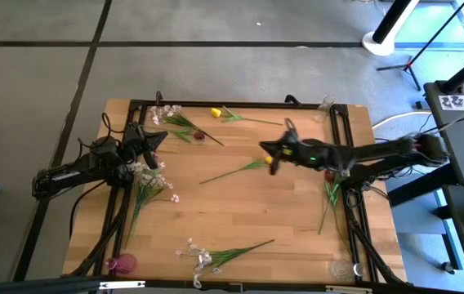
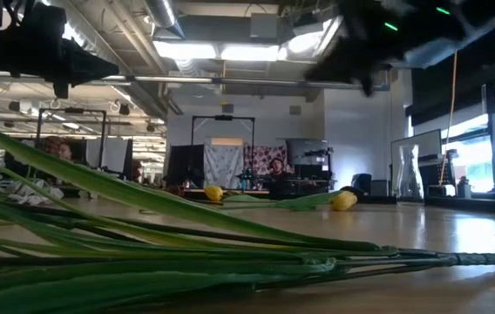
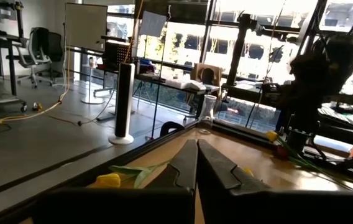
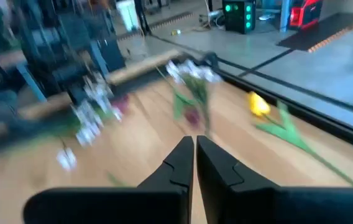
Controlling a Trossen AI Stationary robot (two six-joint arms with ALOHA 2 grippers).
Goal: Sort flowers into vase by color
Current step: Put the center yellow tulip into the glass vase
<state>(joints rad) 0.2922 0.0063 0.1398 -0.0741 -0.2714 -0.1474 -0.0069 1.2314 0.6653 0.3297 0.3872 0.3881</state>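
Flowers lie scattered on the wooden table. One yellow tulip (image 1: 261, 162) lies mid-table, its stem running toward the near left. A second yellow tulip (image 1: 216, 112) lies at the far edge, with a dark red tulip (image 1: 199, 135) and a white-pink spray (image 1: 167, 110) beside it. More sprays lie at the left (image 1: 146, 184) and near the near edge (image 1: 203, 257). My right gripper (image 1: 270, 155) hangs shut above the mid-table tulip's head, raised well off the table in the low view (image 2: 361, 44). My left gripper (image 1: 157, 139) is shut at the far left, holding nothing.
A pink vase (image 1: 122, 263) stands at the near left corner, and clear glass vases stand at the far right (image 1: 326, 104) and near right (image 1: 342, 268). A dark red tulip and a yellow one lie by the right rail. A black frame (image 1: 216, 104) borders the table.
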